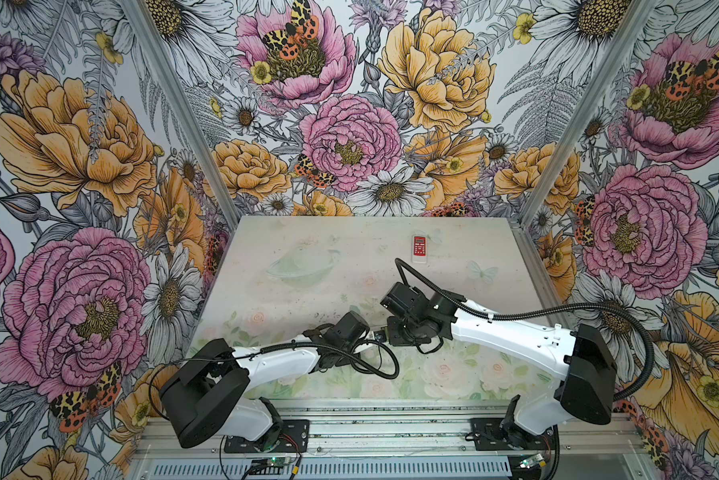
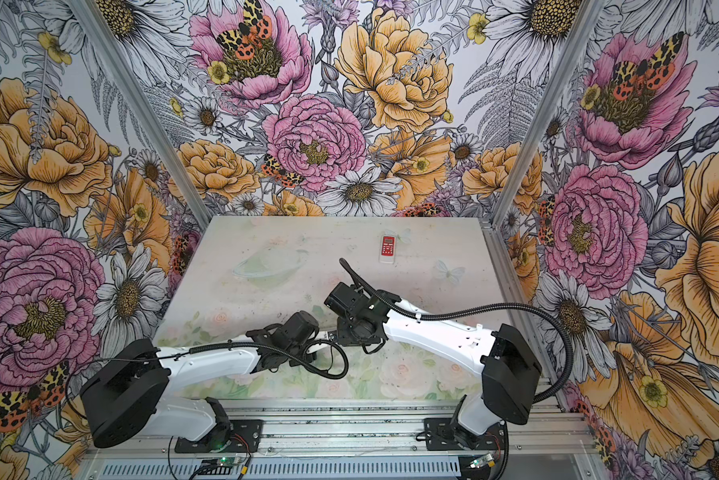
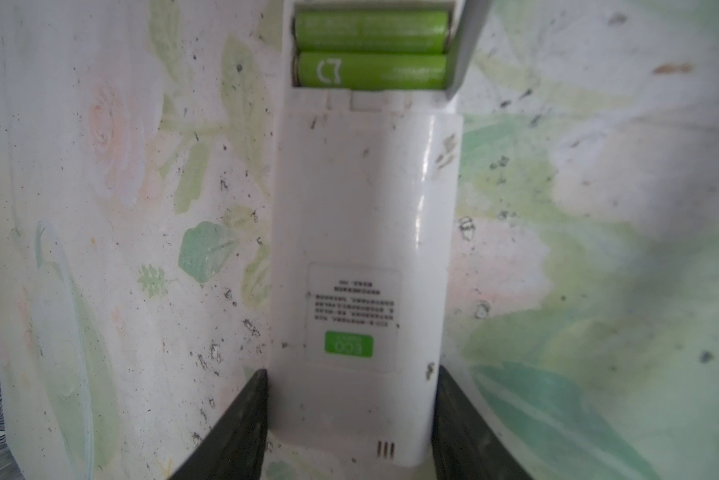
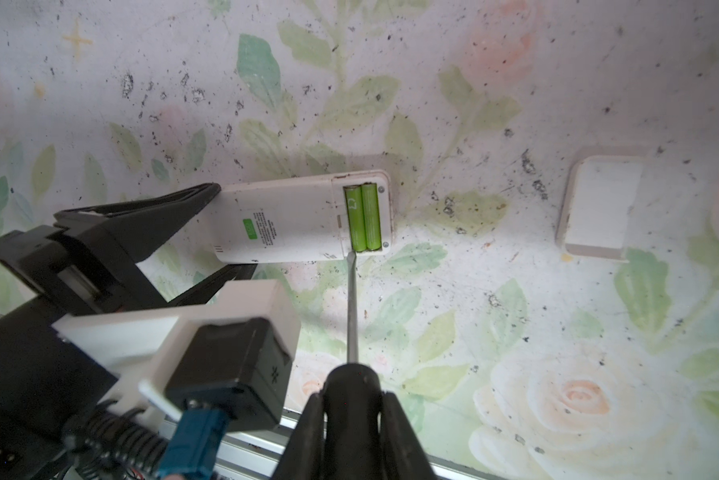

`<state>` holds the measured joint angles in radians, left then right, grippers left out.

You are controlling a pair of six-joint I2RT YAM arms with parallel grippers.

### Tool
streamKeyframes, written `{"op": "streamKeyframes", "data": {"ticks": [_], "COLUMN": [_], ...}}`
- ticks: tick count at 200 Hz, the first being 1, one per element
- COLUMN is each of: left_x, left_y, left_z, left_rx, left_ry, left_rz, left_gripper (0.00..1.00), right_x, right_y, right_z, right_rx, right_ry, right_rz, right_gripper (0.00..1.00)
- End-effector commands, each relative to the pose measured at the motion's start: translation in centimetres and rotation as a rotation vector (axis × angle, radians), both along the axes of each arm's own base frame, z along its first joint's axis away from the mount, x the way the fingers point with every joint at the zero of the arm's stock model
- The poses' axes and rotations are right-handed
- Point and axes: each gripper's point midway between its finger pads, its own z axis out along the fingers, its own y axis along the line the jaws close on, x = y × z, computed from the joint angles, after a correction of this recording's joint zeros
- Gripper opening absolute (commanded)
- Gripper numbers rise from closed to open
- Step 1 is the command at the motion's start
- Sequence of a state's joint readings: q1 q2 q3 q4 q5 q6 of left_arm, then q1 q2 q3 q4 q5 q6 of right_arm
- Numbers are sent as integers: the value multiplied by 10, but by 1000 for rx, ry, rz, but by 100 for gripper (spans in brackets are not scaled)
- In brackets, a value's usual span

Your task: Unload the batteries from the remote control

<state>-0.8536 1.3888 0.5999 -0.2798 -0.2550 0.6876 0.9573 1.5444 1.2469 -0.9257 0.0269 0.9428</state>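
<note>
- Floral-printed table point(image 1: 308, 249), scuffed with dark specks, stands between flower-papered walls. A red remote point(image 1: 419, 248) lies toward its upper right, well apart from the work.
- The white remote control point(image 4: 291, 220) lies back-up at mid-frame in the right wrist view. Its bay is open, with two green batteries point(image 4: 364, 218) side by side inside. A loose cover point(image 4: 599, 208) lies at the right of the frame.
- The left gripper point(image 3: 351, 382) clamps the remote's end away from the bay. The right gripper point(image 4: 351, 415) is closed on a screwdriver point(image 4: 352, 307), whose tip meets the lower end of the left-hand battery.
- The batteries look light, stiff and smooth, so they are likely to roll. They are probably spring-held, so lever one up at an end, then pinch it around the middle.
- In both top views the wrists cover the remote. Whether the tip sits under the battery cannot be told, and the contacts are blurred.
</note>
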Motion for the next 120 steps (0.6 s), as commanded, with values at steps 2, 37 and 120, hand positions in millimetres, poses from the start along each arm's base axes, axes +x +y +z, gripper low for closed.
{"op": "streamKeyframes", "data": {"ticks": [2, 37, 120], "left_x": [4, 4, 5], "left_y": [-8, -8, -7], "left_z": [10, 10, 10], "left_rx": [-43, -41, -40], "left_ry": [-34, -33, -35], "left_rz": [-6, -7, 0], "left_gripper": [21, 21, 20], "right_x": [3, 2, 2], "right_y": [-2, -7, -11], "right_z": [-4, -5, -4], "right_rx": [-16, -27, -44], "right_ry": [-17, -20, -25], "right_rz": [-18, -32, -34], "right_gripper": [0, 0, 0]}}
